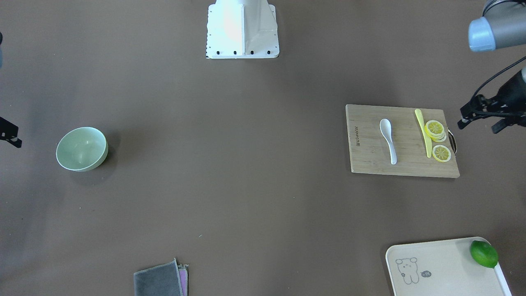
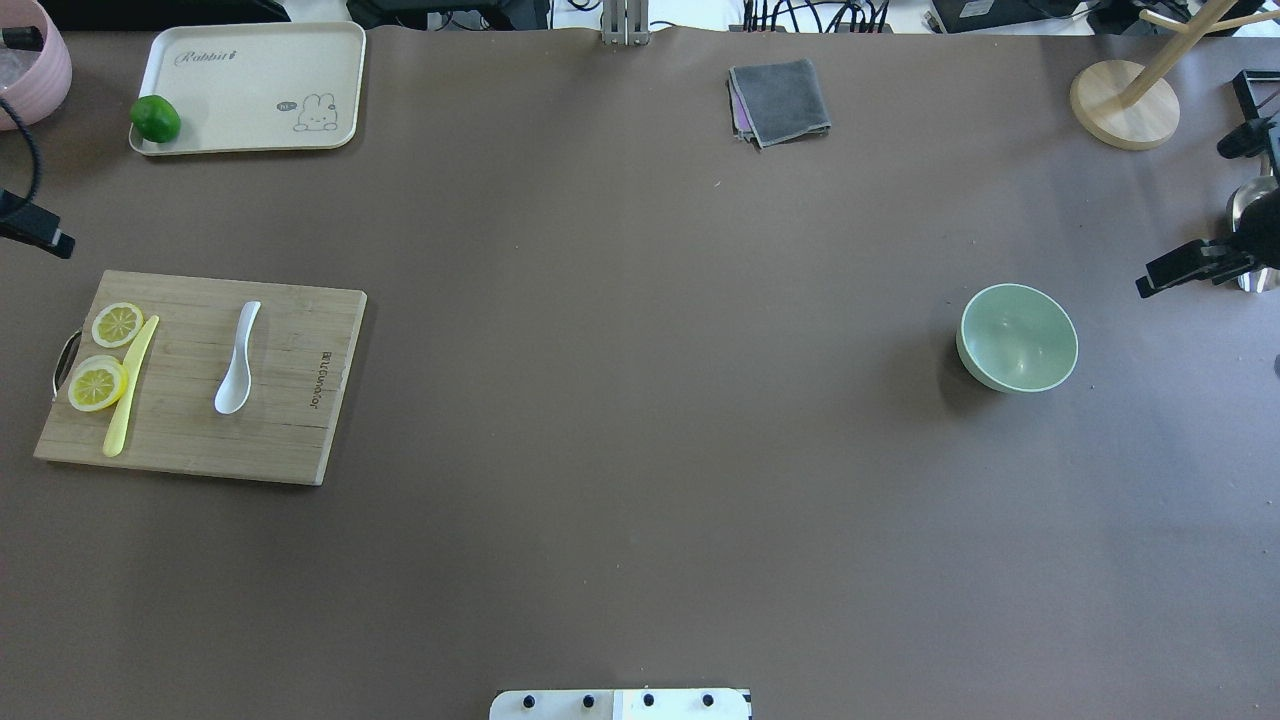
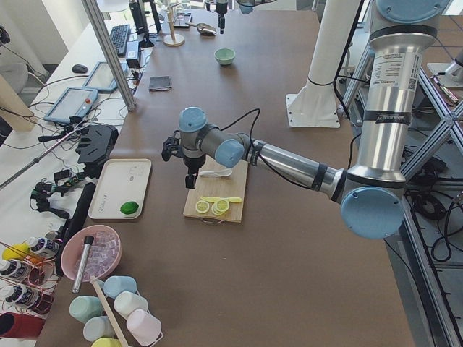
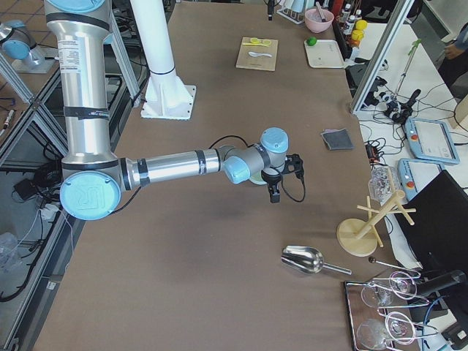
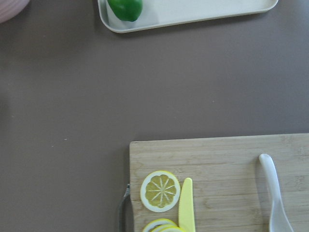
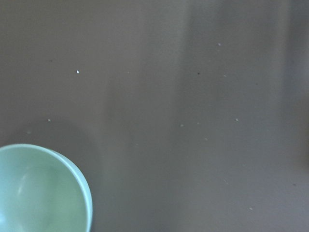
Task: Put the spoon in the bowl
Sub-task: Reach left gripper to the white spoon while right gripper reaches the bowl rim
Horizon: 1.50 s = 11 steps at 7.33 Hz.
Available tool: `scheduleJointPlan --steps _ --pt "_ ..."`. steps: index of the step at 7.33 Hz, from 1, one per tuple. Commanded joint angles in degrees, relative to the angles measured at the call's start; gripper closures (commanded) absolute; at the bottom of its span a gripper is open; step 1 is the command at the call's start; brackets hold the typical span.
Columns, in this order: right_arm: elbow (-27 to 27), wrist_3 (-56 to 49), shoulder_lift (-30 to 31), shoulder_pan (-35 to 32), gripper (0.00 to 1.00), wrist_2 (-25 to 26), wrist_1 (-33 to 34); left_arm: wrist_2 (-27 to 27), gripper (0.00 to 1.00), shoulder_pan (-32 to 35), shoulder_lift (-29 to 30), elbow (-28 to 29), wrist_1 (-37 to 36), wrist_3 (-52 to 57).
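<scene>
Spoon (image 2: 237,362): laid flat on cutting board (image 2: 300,400), table's left (scoop toward the robot), well apart from bowl (image 2: 1018,337) at right. Left gripper (image 3: 189,181): held aloft off the board's far-left corner; it is wide open. Right gripper (image 4: 274,196), near bowl: aloft too; its opening cannot be told.

L pincer (image 3: 189,183), R pincer (image 4: 274,197): aloft, downward, far apart.

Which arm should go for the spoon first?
Left. The left gripper hovers beside the cutting board where the spoon lies; the right gripper is at the opposite end, by the bowl.
</scene>
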State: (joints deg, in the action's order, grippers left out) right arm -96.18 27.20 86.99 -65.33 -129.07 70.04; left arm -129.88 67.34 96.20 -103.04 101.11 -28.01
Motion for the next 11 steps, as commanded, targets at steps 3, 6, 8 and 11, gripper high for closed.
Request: scheduleJointPlan --steps 3,6,8,11 --pt "3.61 6.9 -3.05 7.14 0.19 1.63 -1.64 1.38 0.02 -4.85 4.43 1.96 -0.38 -5.39" --pt "5.48 12.33 -3.49 8.55 0.99 1.11 -4.82 1.47 0.02 -5.55 5.74 2.84 -0.38 -7.48" --pt "4.6 12.7 -3.67 8.99 1.0 -0.55 -4.82 3.12 0.03 -8.35 6.02 4.33 -0.04 -10.38" --pt "2.75 33.18 -13.74 16.25 1.0 -1.28 -4.29 4.19 0.15 -13.46 6.63 6.7 0.4 -15.85"
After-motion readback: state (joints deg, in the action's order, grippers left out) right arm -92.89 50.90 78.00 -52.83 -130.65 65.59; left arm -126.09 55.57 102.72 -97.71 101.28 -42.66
